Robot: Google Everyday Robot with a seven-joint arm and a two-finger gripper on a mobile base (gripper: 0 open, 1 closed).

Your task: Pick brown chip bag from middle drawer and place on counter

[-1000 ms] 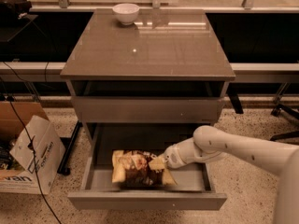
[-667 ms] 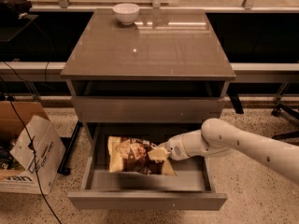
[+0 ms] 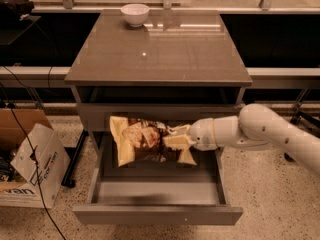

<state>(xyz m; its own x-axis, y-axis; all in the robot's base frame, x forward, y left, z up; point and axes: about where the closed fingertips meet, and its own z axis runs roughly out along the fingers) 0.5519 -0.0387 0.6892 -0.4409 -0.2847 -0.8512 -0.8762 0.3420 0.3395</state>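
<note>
Glossy grey-brown counter (image 3: 160, 54), upper centre; matt grey middle drawer (image 3: 157, 215), lower centre; crinkly, faintly shiny brown chip bag (image 3: 145, 145) with pale yellow ends; smooth cream gripper (image 3: 181, 138), centre right, clamped on the bag's right end; glazed white bowl (image 3: 135, 13); matt cardboard box (image 3: 31, 164), lower left.

The only legible letters are "van", printed dark low on the cardboard box (image 3: 35, 169) at the left; the print on its white side and on the brown chip bag (image 3: 142, 144) is unreadable. The gripper (image 3: 179, 140) clamps the bag's right end
</note>
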